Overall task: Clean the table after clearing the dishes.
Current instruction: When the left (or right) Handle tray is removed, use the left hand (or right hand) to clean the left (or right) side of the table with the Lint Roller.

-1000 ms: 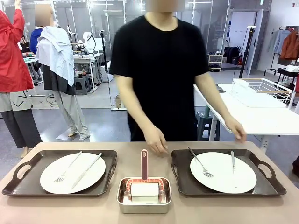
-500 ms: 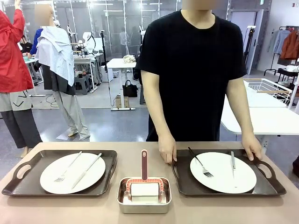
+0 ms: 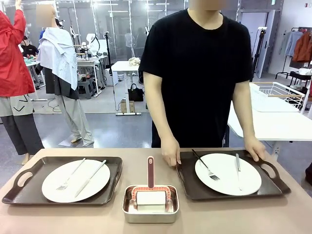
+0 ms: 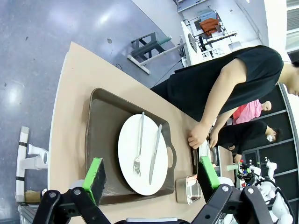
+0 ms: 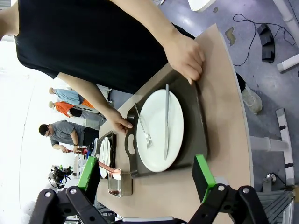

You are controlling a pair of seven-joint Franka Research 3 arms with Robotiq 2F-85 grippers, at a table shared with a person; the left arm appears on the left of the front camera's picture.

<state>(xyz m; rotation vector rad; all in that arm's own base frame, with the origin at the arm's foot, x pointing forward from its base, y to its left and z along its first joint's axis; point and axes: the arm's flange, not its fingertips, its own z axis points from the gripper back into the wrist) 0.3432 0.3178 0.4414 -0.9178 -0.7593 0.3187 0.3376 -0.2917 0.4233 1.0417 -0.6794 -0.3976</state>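
Observation:
Two dark brown trays lie on the taupe table (image 3: 219, 219), each with a white plate, a fork and a knife. The left tray (image 3: 29, 187) with its plate (image 3: 75, 180) lies untouched. A person grips the right tray (image 3: 187, 187) with a hand (image 3: 170, 155) on one end and a hand (image 3: 256, 148) on the other; its plate (image 3: 228, 174) sits tilted with it. My left gripper (image 4: 152, 173) hangs open above the left tray (image 4: 100, 135). My right gripper (image 5: 145, 171) hangs open above the right tray (image 5: 198, 126). Neither holds anything.
A small steel pan (image 3: 150, 204) with a red-handled scrubber (image 3: 150, 173) stands at the front middle between the trays. A white-topped table (image 3: 273, 122) with a wire basket (image 3: 278, 95) stands behind on the right. Clothed mannequins stand at far left.
The person stepped to the right, took hold of both ends of the right tray, and has shifted it slightly left and raised it. The left tray and pan stayed put.

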